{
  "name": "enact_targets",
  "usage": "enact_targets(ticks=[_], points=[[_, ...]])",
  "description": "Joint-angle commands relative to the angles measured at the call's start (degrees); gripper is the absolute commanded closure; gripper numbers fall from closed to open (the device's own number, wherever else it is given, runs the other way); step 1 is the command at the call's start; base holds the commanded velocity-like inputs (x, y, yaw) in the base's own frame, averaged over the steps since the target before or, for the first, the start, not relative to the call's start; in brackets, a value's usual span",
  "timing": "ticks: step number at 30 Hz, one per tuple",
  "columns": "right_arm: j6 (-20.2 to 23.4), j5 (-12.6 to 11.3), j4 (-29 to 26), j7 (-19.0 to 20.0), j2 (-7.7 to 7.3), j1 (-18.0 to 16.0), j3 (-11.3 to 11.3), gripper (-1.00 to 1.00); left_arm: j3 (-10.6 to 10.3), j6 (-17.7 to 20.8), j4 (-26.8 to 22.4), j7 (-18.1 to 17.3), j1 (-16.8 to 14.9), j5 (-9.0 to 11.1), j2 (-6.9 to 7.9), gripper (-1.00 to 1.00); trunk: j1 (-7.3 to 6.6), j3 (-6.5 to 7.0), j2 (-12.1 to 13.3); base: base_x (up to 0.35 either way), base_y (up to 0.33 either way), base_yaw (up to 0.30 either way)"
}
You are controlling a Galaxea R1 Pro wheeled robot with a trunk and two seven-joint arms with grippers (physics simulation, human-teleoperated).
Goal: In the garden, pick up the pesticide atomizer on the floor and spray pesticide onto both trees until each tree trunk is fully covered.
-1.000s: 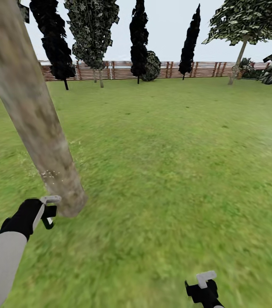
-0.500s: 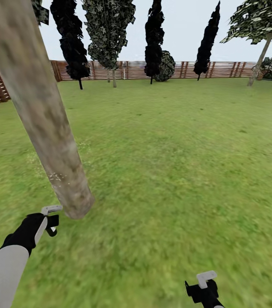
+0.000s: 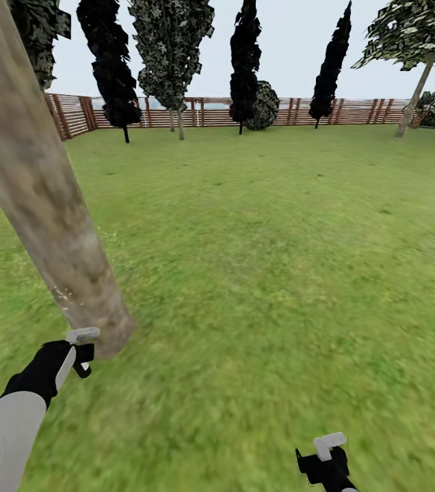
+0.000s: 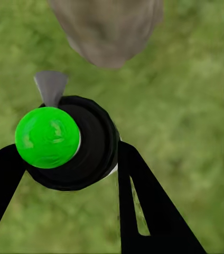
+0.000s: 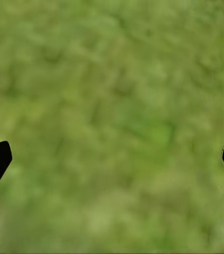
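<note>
A thick mottled beige-grey tree trunk (image 3: 46, 198) leans across the left of the head view, and its base (image 4: 109, 29) also appears in the left wrist view. A few white pesticide specks (image 3: 62, 294) dot the bark low down. My left gripper (image 3: 74, 352) is shut on the pesticide atomizer (image 4: 70, 153), a black round body with a bright green cap and a grey nozzle (image 3: 82, 335) that points at the trunk's base from just beside it. My right gripper (image 3: 327, 459) hangs low at the front right, open (image 5: 112, 159), with only lawn between its fingers.
A green lawn (image 3: 279, 239) stretches to a brown slat fence (image 3: 197, 113). Black-foliaged trees (image 3: 245, 61), a round dark bush (image 3: 265, 106) and a speckled green tree (image 3: 169, 48) stand along the fence. A pale-trunked tree (image 3: 414, 89) stands far right.
The whole view has shifted, so the camera has moved; the trunk now sits further left and the fence corner shows. My left gripper with the atomizer sits slightly lower than a second ago. The right gripper is unchanged.
</note>
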Motion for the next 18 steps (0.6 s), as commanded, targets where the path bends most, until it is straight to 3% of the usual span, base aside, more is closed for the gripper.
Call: enact_targets(ticks=[1, 4, 18], points=[[0.0, 0.0, 0.0, 0.0, 0.00, 0.0, 0.0, -1.00, 0.0, 0.0, 0.0, 0.0, 0.0, 0.0, 0.02, 1.00, 0.00, 0.00, 0.0, 0.218, -0.203, 0.000], [0.0, 0.0, 0.0, 0.0, 0.00, 0.0, 0.0, -1.00, 0.0, 0.0, 0.1, 0.0, 0.0, -0.1, -0.02, 1.00, 0.00, 0.00, 0.0, 0.209, -0.205, 0.088], [0.0, 0.0, 0.0, 0.0, 0.09, 0.0, 0.0, -1.00, -0.1, 0.0, 0.6, 0.0, 0.0, 0.0, -0.04, 1.00, 0.00, 0.00, 0.0, 0.185, -0.220, 0.257]])
